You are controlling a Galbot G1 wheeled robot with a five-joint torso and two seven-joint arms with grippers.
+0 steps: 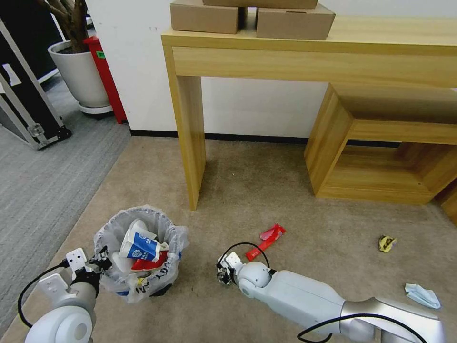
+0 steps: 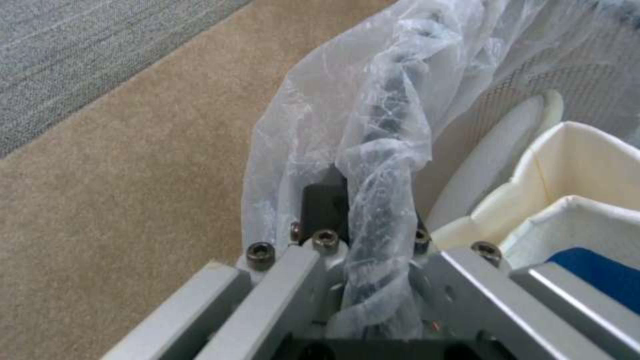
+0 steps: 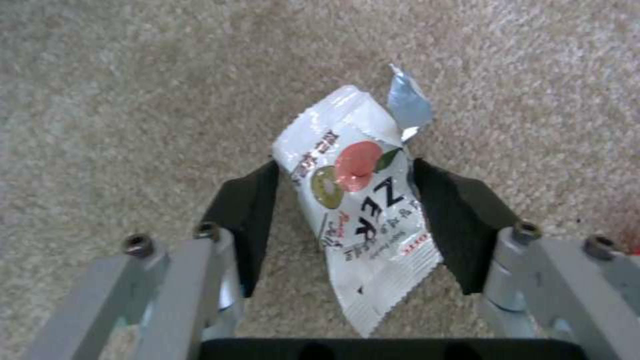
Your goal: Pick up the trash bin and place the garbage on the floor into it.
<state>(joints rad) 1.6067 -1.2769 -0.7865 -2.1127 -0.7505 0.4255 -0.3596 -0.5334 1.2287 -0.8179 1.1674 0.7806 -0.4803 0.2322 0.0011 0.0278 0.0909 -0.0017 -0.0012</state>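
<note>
Right gripper (image 3: 343, 210) hangs low over the beige carpet (image 1: 266, 190), its two black pads spread on either side of a white snack wrapper (image 3: 360, 215) printed with fruit — one pad seems to touch an edge, but nothing is pinched yet. Left gripper (image 1: 97, 263) is clamped on the bagged rim of the trash bin (image 1: 143, 257), which sits just right of it, already stuffed with a paper cup (image 1: 138, 245) and wrappers. Judging from this, the step in hand is grasping the wrapper — next the pads must close squarely, then carry it leftward over the bin; a red wrapper (image 1: 267, 238), a yellowish scrap (image 1: 387, 243) and a light-blue mask (image 1: 422, 295) lie farther right.
</note>
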